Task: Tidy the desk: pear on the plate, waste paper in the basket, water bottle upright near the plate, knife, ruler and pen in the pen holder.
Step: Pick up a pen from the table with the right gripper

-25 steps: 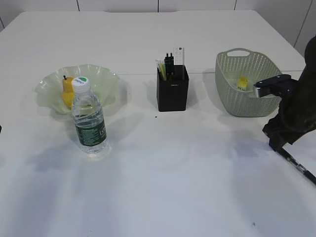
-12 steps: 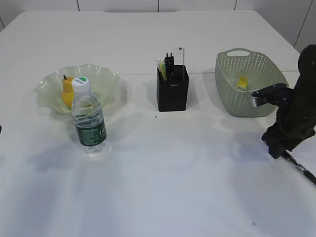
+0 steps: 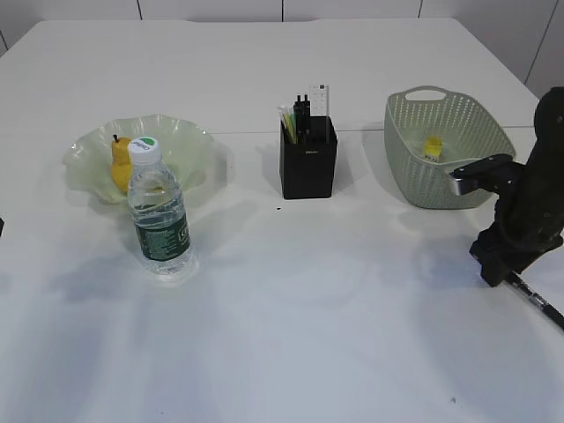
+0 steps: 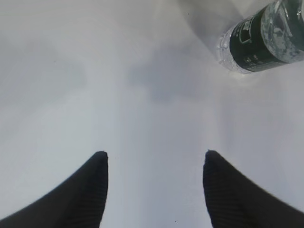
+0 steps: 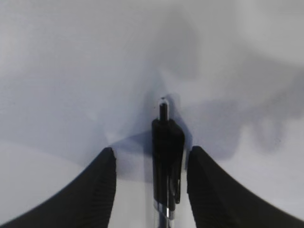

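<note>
White bench fills your view, with pale wall panels at the far edge. Most of the tidying looks done: the pear lies in the wavy green plate at far left, and the water bottle stands upright just in front of that plate, close enough to count as beside it. At centre the black pen holder already carries a clear ruler and several dark and yellow-green sticks; you cannot tell from here which one is the knife. The yellow scrap of paper sits inside the green basket at far right.

What is left is the pen, lying flat on the bench at the right edge, near side of the basket. Your right arm is folded down over it, wrist pointing at the surface. The right claw is spread, one finger on each side of the pen barrel, with gaps on both sides, so nothing is pinched yet. That straddle suits a closing grab across the narrow barrel.

Your left claw is also spread and holds nothing, hanging over bare bench with the bottle off to its far right, out of the way.
</note>
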Available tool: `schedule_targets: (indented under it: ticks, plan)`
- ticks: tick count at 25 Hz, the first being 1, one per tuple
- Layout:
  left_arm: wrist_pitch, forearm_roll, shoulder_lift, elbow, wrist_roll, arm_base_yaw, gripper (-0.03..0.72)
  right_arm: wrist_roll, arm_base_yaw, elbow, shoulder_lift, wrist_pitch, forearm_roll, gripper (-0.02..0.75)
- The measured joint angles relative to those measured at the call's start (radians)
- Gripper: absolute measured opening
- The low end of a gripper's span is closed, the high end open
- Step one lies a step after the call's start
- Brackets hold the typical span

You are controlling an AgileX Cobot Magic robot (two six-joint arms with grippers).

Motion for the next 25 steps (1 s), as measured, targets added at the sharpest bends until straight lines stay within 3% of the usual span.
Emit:
schedule_targets:
  ticks: [9,17,25]
  plan:
    - [-0.002,0.000,0.000,0.000,0.000,0.000,0.447,-0.004,0.000,-0.006,0.015,-0.002,0.018,0.358]
    - [-0.006,0.000,0.000,0.000,0.000,0.000,0.447,-0.004,0.000,-0.012,0.017,0.001,0.059,0.162]
    - [-0.022,0.000,0.000,0.000,0.000,0.000,0.447,-0.011,0.000,-0.053,-0.015,0.039,0.141,0.143]
